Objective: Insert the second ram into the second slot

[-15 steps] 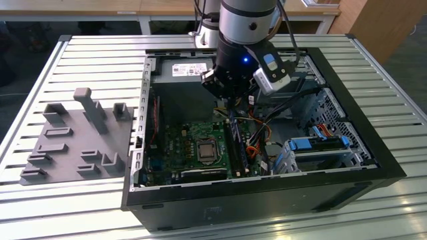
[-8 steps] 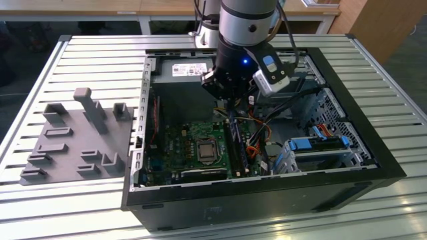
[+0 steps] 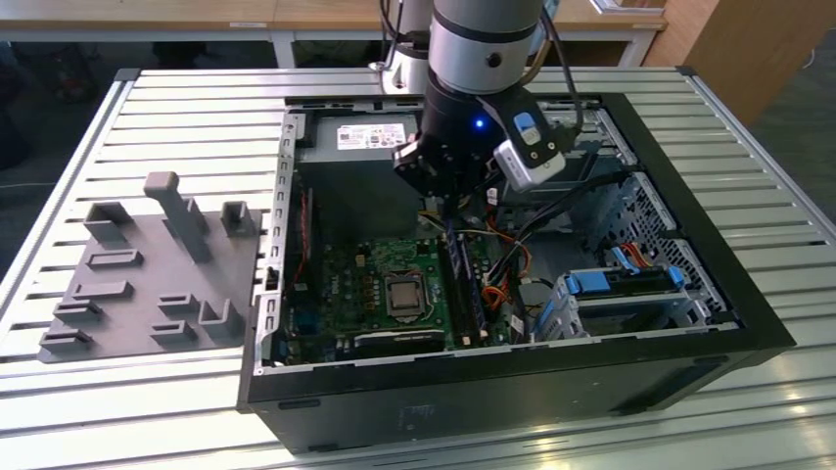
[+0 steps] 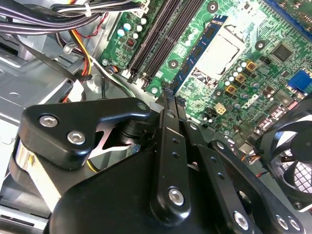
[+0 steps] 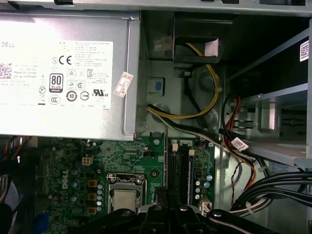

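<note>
I had the hand [image 3: 441, 215] down inside the open case [image 3: 496, 401], over the board [image 3: 352, 284]. Hand was narrow: in the second wrist view the fingertips [image 4: 165, 105] sat almost together, right at one end of the ram [image 4: 200, 53]. Couldn't tell whether they pinched it or only touched it. Ram lay lengthwise between the CPU [image 4: 219, 53] and the black slots [image 4: 163, 41], parallel to both; couldn't tell if it was fully seated. In the exterior view the ram [image 3: 460, 284] ran from the hand toward 6 o'clock, CPU just at its 9 o'clock. Blue latches [image 3: 627, 281] were at 3 o'clock in the case, PSU [image 3: 359, 137] at 11 o'clock. Grey fixture [image 3: 144, 274] sat on the worktop [image 3: 170, 98] at the case's 9 o'clock, well apart from the hand. Cables [image 4: 73, 19] ran beside the slots on the side away from the CPU.
</note>
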